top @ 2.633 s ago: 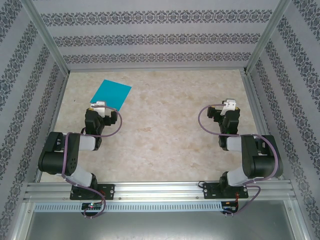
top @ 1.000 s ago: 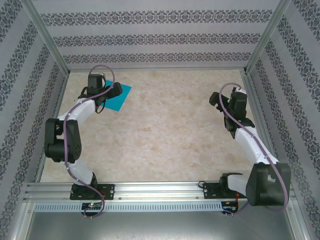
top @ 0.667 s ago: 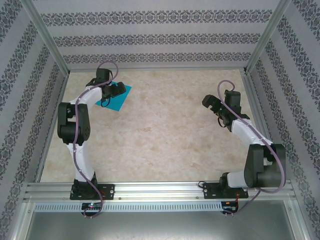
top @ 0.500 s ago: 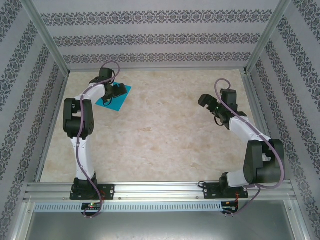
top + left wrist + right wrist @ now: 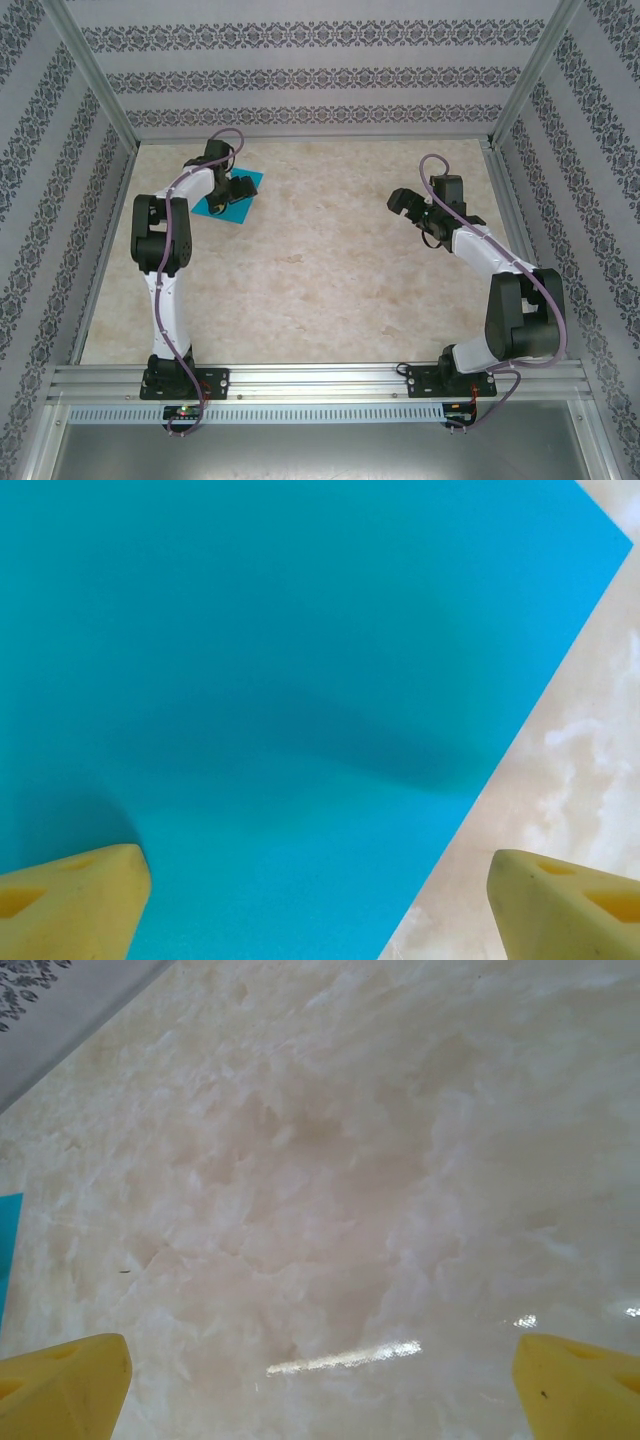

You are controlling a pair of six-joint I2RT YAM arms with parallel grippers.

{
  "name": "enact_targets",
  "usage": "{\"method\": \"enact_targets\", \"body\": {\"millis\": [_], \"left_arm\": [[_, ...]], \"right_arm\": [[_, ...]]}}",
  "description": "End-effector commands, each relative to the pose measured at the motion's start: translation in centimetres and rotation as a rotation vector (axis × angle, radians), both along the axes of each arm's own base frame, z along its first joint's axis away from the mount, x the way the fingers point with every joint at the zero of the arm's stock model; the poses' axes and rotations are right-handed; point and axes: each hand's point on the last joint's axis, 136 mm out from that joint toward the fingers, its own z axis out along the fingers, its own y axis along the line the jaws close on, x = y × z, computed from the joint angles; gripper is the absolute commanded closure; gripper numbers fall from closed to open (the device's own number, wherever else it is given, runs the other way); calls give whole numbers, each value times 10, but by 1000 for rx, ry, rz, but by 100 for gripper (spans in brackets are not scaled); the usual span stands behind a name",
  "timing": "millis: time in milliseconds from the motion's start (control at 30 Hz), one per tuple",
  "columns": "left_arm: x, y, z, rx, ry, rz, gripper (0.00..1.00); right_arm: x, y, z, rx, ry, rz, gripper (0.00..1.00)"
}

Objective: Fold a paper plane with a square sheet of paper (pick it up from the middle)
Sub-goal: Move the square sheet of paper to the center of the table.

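Two yellow fingertips (image 5: 70, 900) of my left gripper (image 5: 320, 900) stand spread wide. The one at 7 o'clock is over the square sheet of paper (image 5: 280, 680), and the one at 5 o'clock is over bare table (image 5: 590, 730) just past the sheet's edge. I cannot tell whether either tip touches down. Nothing is pinched between them. The sheet is plain cyan-blue and flat, with a soft darker band across its middle and a shadow beside my 7 o'clock tip.

From above, my left gripper (image 5: 235, 190) sits over the paper (image 5: 251, 181), which lies at the table's 11 o'clock corner, near the back wall. My forearm covers part of it.

My right gripper (image 5: 320, 1380) is also spread wide and holds nothing, with pale marbled table (image 5: 350, 1160) under it. A sliver of the blue sheet (image 5: 7, 1250) shows at 9 o'clock and wall (image 5: 50, 990) at 11 o'clock. From above it (image 5: 405, 203) hangs at about 2 o'clock on the table (image 5: 330, 280), well apart from the paper.

Walls (image 5: 320, 75) banded with dark floral print enclose the table, and an aluminium rail (image 5: 320, 378) carries both arm bases at 6 o'clock.
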Motion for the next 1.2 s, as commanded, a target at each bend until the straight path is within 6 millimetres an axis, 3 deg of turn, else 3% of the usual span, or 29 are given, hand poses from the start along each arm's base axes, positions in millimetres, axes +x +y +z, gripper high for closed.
{"method": "enact_targets", "body": {"millis": [0, 200, 533, 633, 767, 867, 933, 1167], "left_arm": [[-76, -45, -41, -85, 257, -93, 11], [-137, -118, -35, -121, 303, -202, 11], [-215, -204, -25, -130, 313, -333, 11], [-216, -219, -12, -161, 284, -358, 10], [-188, -232, 30, -228, 177, -369, 7], [-162, -224, 60, -273, 88, -324, 4], [-148, -205, 70, -278, 46, -268, 1], [-132, -112, 66, -285, 12, -35, 0]], "right_arm": [[0, -4, 10, -37, -13, -4, 2], [-9, -6, 2, -45, 23, -7, 2], [-34, 0, 17, -14, 8, 27, 2], [-39, 4, 18, -7, 13, 49, 2], [-40, 23, 26, 9, -8, 111, 2], [-42, 49, 27, -28, 3, 185, 2], [-43, 73, 23, -76, 20, 251, 2], [-31, 186, 1, -146, 95, 480, 5]]}}
